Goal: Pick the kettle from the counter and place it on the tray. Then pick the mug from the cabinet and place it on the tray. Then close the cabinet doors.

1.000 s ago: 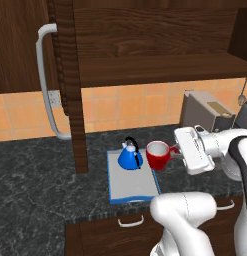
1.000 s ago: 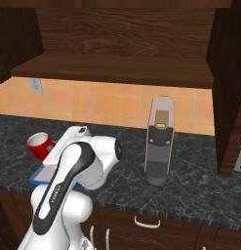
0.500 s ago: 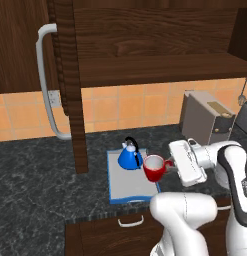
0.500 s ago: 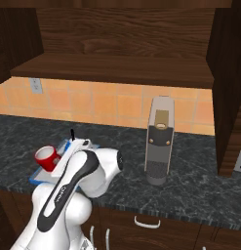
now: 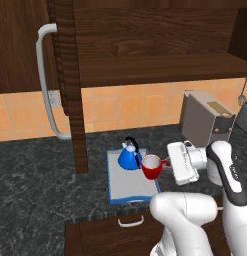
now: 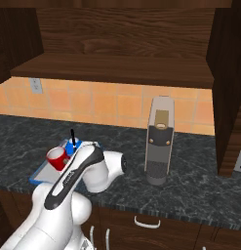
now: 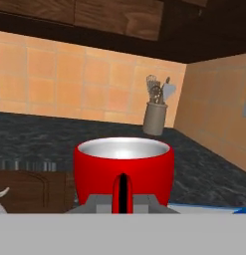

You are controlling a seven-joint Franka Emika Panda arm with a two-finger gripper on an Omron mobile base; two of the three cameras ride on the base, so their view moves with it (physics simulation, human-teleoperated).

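The red mug (image 5: 151, 166) hangs over the right edge of the blue-rimmed tray (image 5: 126, 184), held by its handle in my gripper (image 5: 165, 163), which is shut on it. In the hand view the mug (image 7: 123, 167) sits close ahead with its handle toward the camera. The blue kettle (image 5: 129, 156) stands on the tray's back part, just left of the mug. From the right base view, the mug (image 6: 57, 158) is in front of the kettle (image 6: 73, 146), which my arm partly hides. Both doors of the cabinet (image 5: 160, 65) stand open; the left cabinet door (image 5: 25, 45) shows its bar handle (image 5: 45, 85).
A coffee machine stands on the dark counter (image 5: 35, 185) right of the tray, and the right cabinet door (image 6: 229, 97) juts out beyond it. A utensil holder (image 7: 155, 114) sits by the tiled wall.
My gripper has carried the mug left and down, from beside the tray's right side to over the tray's right edge, next to the kettle.
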